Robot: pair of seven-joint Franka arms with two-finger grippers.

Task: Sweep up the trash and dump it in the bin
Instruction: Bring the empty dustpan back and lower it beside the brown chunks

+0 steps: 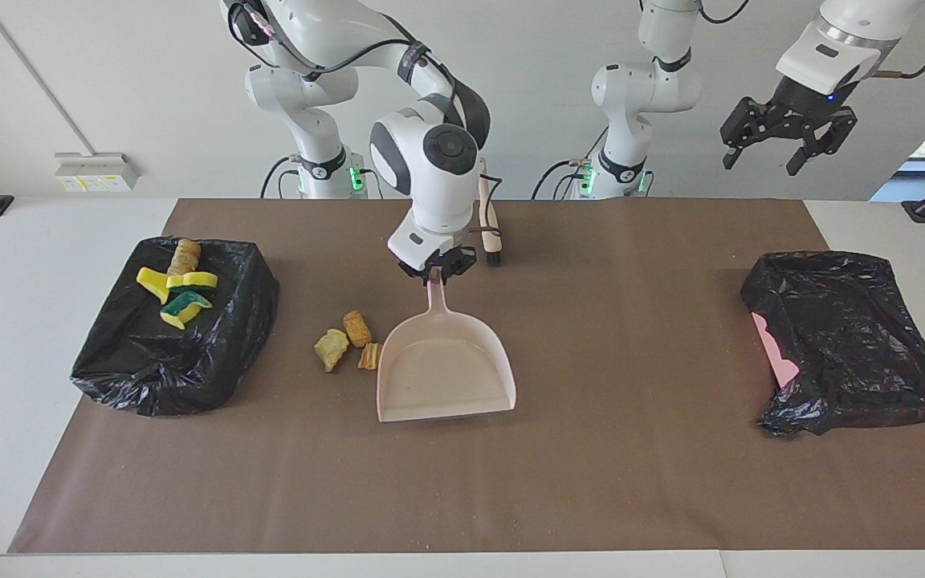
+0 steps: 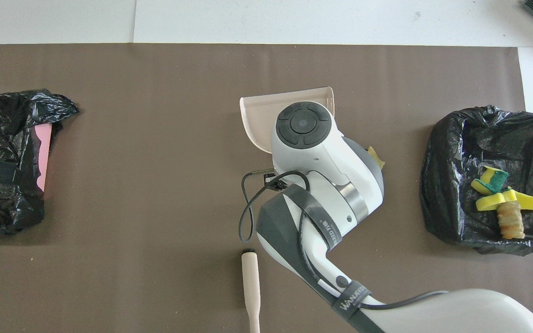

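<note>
Right gripper (image 1: 433,273) clenched on pale dustpan (image 1: 445,369) handle, pan held above desk. Three trash (image 1: 348,341) scraps near its side; four more in black-lined bin (image 1: 149,361) toward right arm's end. Spongy chunks, flaky bread lumps: probably light, soft, best swept. Brush (image 1: 491,233) idle. Left gripper (image 1: 788,136) raised, jaws released, waiting.

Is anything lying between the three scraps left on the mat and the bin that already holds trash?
Nothing visible: bare brown mat runs from the three scraps to the black-bagged bin. The dustpan, held by the right end effector, is beside them toward the left arm's end, away from the bin.
</note>
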